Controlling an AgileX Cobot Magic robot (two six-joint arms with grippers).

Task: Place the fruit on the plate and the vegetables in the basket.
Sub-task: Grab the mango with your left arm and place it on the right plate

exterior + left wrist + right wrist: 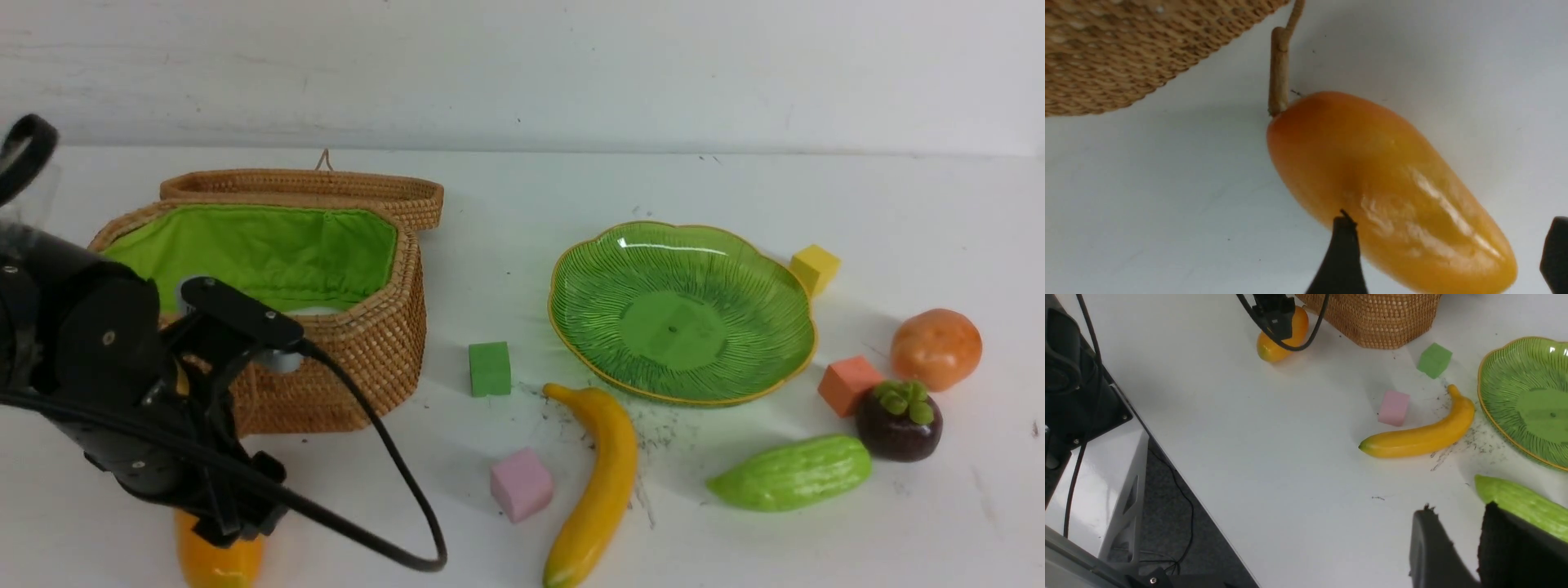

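The orange-yellow mango [216,563] lies in front of the wicker basket [367,351], close to the table's near edge. My left gripper [1449,222] is open and is above the mango [1372,171]. Both fingers are still clear of it. The banana [604,482], mangosteen [898,420], green gourd [788,474] and orange tomato-like ball [935,347] lie around the empty green plate [682,318]. My right gripper [1459,509] hangs over the table beside the gourd [1523,502]. It is open by a narrow gap and holds nothing.
The basket's lid [326,192] lies open behind it, and its wooden toggle [1278,73] touches the mango's end. A sliver of white shows inside the basket. Foam cubes lie about: green [490,367], pink [521,483], orange [849,385], yellow [815,268].
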